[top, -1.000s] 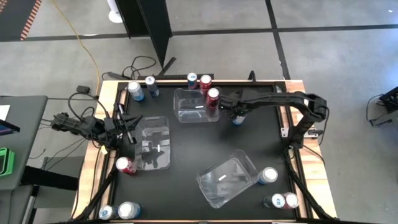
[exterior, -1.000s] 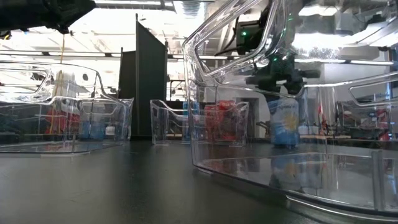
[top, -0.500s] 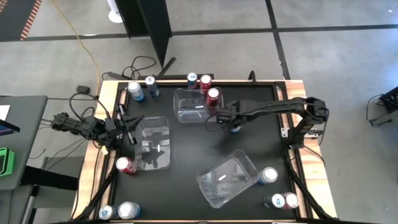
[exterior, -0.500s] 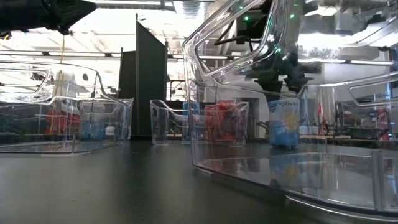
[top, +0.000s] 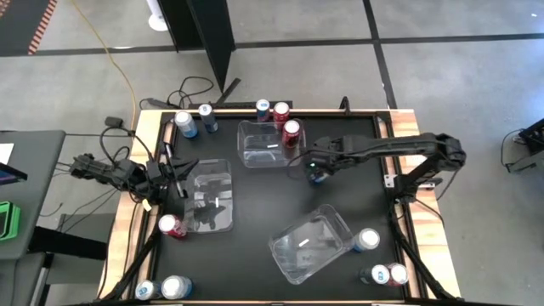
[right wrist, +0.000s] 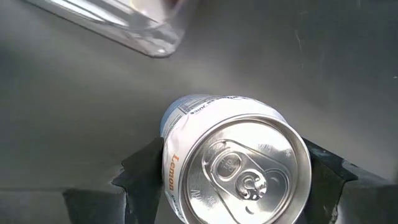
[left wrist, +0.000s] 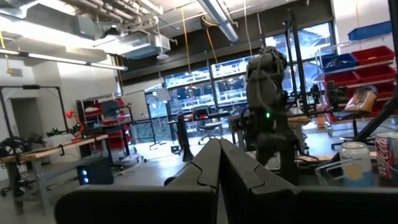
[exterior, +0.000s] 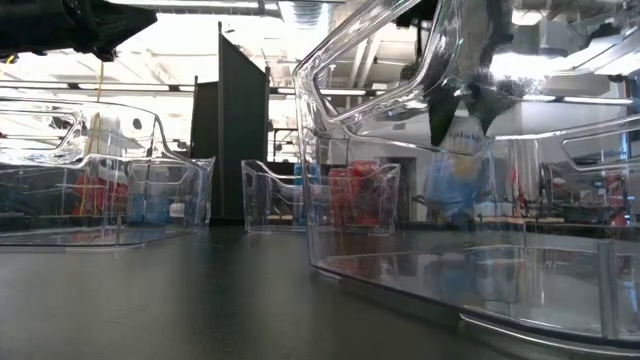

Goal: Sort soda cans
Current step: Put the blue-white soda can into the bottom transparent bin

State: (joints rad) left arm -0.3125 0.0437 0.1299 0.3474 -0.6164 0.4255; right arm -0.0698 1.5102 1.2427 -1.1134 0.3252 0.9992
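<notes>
My right gripper is shut on a light blue and silver soda can over the middle of the black table, next to the far clear bin. The low view shows the can hanging above the tabletop, seen through a bin wall. My left gripper waits shut above the table's left edge, beside the left bin; the left wrist view shows its fingers together. Other soda cans stand on their bases along the far edge and at the near corners. My right gripper pinches the can's upper wall, just under the silver top, between its two fingers, one on each side. The fingers come from above, slanting down. The can hangs below them, roughly upright, lifted clear of the table.
A third clear bin lies askew at the near middle. Red cans stand at the far bin's right corner, close to the held can. More cans stand at left and near right. Bare black table lies between the bins.
My right gripper has carried the light blue can up off the table and toward the near edge, slightly leftward, away from the far bin. The can stood on the table a second ago and now hangs clear.
</notes>
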